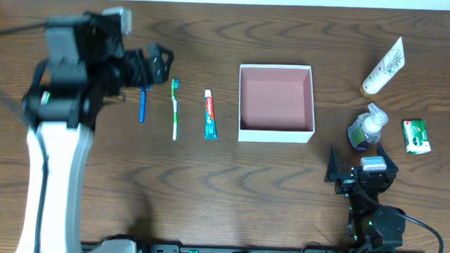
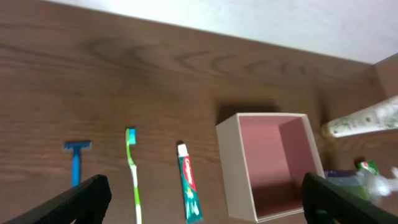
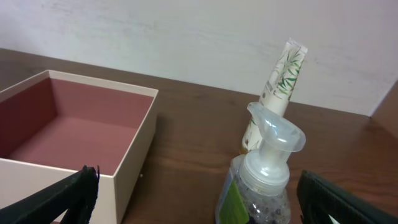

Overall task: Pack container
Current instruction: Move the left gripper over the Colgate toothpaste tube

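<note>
The container [image 1: 276, 133] is a square white-walled box with a pink-brown inside, empty, at the table's middle; it also shows in the left wrist view [image 2: 236, 162] and the right wrist view [image 3: 134, 149]. Left of it lie a toothpaste tube [image 1: 210, 115], a green toothbrush [image 1: 174, 108] and a blue razor [image 1: 142, 105]. My left gripper [image 1: 154, 64] is open and empty, raised above the razor. My right gripper [image 1: 358, 170] is open and empty, just in front of a pump bottle [image 1: 367, 128].
A cream tube [image 1: 383, 67] stands at the far right. A green packet [image 1: 416, 136] lies right of the pump bottle. The pump bottle [image 3: 264, 180] sits between my right fingers' line of sight, the cream tube [image 3: 277, 87] behind it.
</note>
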Tool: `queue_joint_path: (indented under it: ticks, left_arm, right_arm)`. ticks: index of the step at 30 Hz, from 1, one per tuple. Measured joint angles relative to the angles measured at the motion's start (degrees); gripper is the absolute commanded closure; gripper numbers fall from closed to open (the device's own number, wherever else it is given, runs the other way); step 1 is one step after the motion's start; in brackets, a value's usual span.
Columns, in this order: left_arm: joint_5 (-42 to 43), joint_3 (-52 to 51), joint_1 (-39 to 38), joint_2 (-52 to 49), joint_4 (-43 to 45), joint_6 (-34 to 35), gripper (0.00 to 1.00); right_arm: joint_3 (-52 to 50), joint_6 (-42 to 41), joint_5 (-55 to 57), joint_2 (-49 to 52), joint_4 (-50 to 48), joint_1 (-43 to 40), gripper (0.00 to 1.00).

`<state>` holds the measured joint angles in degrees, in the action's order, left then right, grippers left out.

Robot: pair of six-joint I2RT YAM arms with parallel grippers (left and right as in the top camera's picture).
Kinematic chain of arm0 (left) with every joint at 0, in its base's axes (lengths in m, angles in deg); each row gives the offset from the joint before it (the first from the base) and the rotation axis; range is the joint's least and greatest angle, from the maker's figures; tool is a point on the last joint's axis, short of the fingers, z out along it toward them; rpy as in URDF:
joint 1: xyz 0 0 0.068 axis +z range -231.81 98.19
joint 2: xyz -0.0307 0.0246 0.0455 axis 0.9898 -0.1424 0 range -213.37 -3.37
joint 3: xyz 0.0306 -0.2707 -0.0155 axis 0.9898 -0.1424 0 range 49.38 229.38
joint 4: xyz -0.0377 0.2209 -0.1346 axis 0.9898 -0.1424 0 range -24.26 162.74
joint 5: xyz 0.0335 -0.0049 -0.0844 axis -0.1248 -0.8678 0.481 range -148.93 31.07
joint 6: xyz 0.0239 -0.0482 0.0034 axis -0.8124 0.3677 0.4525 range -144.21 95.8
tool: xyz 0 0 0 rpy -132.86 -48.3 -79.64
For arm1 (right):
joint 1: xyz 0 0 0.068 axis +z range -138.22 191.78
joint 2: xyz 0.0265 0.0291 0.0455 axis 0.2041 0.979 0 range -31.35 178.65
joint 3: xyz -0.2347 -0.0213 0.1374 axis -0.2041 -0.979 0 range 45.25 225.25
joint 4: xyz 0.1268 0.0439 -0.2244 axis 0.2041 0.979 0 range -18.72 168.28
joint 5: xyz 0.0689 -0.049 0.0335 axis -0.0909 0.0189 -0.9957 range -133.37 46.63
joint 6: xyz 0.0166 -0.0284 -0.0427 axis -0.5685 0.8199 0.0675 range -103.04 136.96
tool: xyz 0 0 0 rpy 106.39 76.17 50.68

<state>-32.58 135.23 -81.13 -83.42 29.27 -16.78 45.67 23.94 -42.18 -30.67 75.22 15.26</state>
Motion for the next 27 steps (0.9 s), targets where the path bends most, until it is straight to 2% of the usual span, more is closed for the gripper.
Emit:
queue_joint_path:
  ticks: [8,11,17,23,27]
  left_arm:
    - [1.0,1.4,-0.5,-9.7,-2.8,-4.1,0.02]
    - [-3.4,1.4,-2.3,-10.4,-5.7,-4.9,0.02]
    - [-18.2,1.7,-9.0,-13.1,-10.7,-6.3,0.02]
    - [-20.8,1.7,-13.2,-19.0,-8.4,-5.7,0.02]
    - [-20.8,1.7,-13.7,-22.1,-7.5,-2.6,0.02]
  right_arm:
    - [0.0,0.0,0.0,0.0,0.0,0.0,0.01]
    - [0.0,0.0,0.0,0.0,0.0,0.0,0.01]
    - [0.0,0.0,0.0,0.0,0.0,0.0,0.01]
    - [0.0,0.0,0.0,0.0,0.0,0.0,0.01]
    - [0.0,0.0,0.0,0.0,0.0,0.0,0.01]
